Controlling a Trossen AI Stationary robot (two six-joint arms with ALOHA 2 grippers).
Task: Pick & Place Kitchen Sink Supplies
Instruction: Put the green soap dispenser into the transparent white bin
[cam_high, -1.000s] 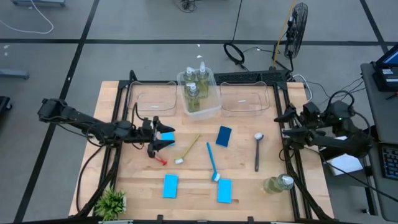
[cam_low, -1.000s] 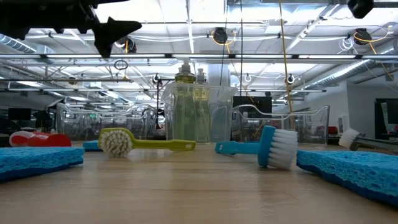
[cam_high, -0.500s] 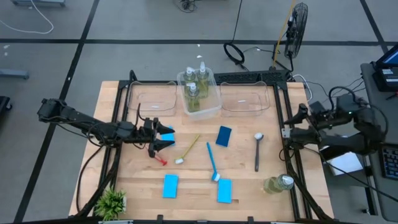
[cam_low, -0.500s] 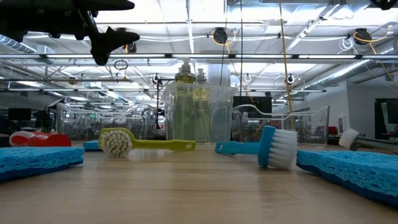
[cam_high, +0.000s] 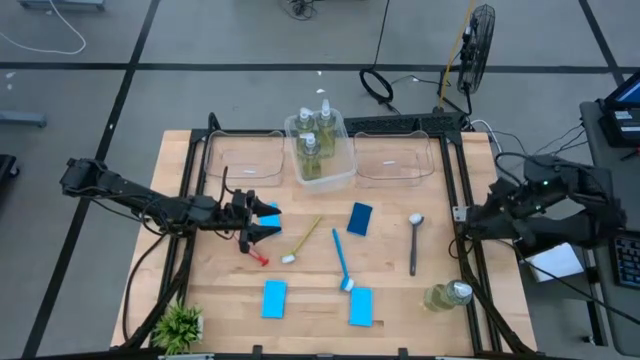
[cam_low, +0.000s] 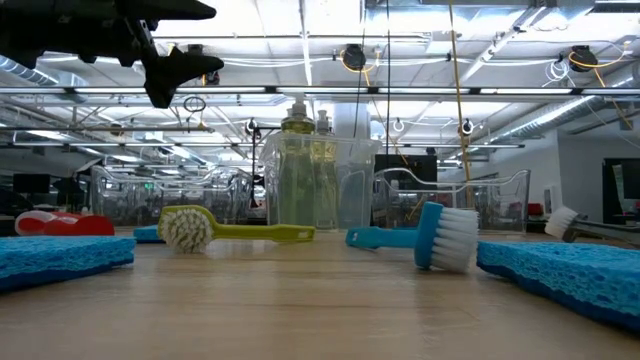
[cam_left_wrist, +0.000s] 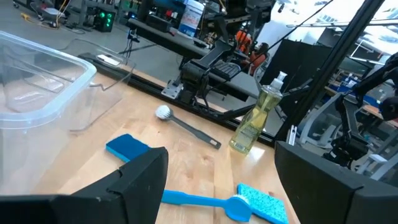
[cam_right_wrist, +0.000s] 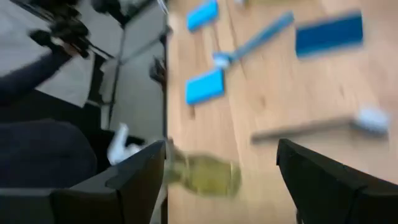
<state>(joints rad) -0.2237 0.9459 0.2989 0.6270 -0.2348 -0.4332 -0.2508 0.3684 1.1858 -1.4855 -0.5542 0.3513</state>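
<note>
My left gripper (cam_high: 262, 226) hovers open and level above the table's left part, beside a blue sponge (cam_high: 269, 217) and over a red brush (cam_high: 258, 258); nothing is between its fingers (cam_left_wrist: 221, 155). My right gripper (cam_right_wrist: 221, 149) is open at the table's right edge (cam_high: 474, 217), tipped down toward a pump bottle (cam_high: 447, 296) near the near right corner. A yellow-green brush (cam_high: 303, 240), a blue brush (cam_high: 341, 258), a grey brush (cam_high: 414, 243), a dark blue sponge (cam_high: 360, 218) and two other lighter blue sponges (cam_high: 274, 298) (cam_high: 361, 306) lie flat on the wood.
A clear bin (cam_high: 320, 150) at the far middle holds pump bottles; clear bins with nothing in them stand to its left (cam_high: 245, 160) and right (cam_high: 393, 160). A small potted plant (cam_high: 180, 325) sits at the near left corner. Black frame rails run along both sides.
My right arm has drawn back toward the table's right edge and its gripper has tipped downward, staying open. My left gripper has rolled a little in place above the sponge. No object has moved.
</note>
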